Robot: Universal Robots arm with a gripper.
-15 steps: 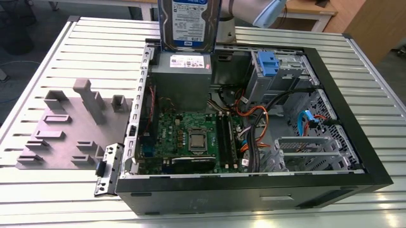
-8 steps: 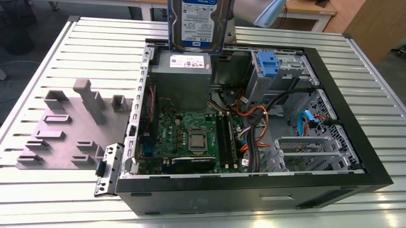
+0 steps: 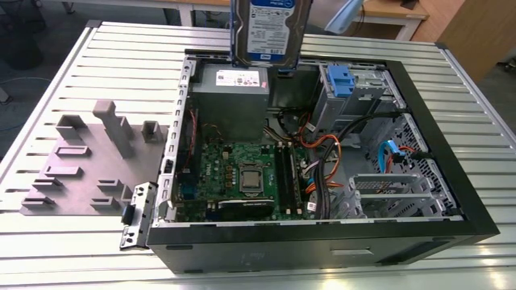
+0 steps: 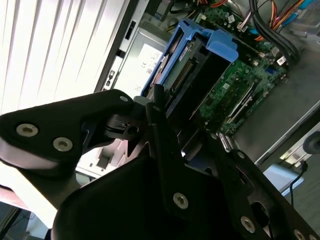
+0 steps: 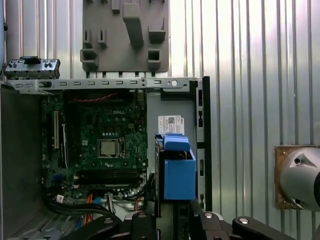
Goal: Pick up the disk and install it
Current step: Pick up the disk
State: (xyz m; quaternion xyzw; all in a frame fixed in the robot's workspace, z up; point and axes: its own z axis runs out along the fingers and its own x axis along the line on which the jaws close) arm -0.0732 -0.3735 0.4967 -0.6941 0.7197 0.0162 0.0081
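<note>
Pick-up half looks done to me: my claw (image 5: 172, 220) is clamped on the disk (image 3: 267, 30) and nothing else is carrying it. In the exterior view the disk hangs on edge, label facing the camera, up above the open computer case (image 3: 282, 244), roughly over the grey power supply box (image 3: 229, 90) and well clear of the bench (image 3: 81, 254). In both wrist views I'm looking along its blue rails, with the motherboard (image 5: 100, 145) down below. So I'd call this the carry part of the install — the disk isn't in any bay yet. The drive cage (image 3: 363, 103) with the other blue carrier (image 3: 339, 81) sits toward the exterior view's right of where the disk hangs, near but not under it. My guess is that seating it calls for lining the rails up square with a free slot and going in gently — the orange and black cables (image 3: 322, 145) crowd that corner and could snag.
</note>
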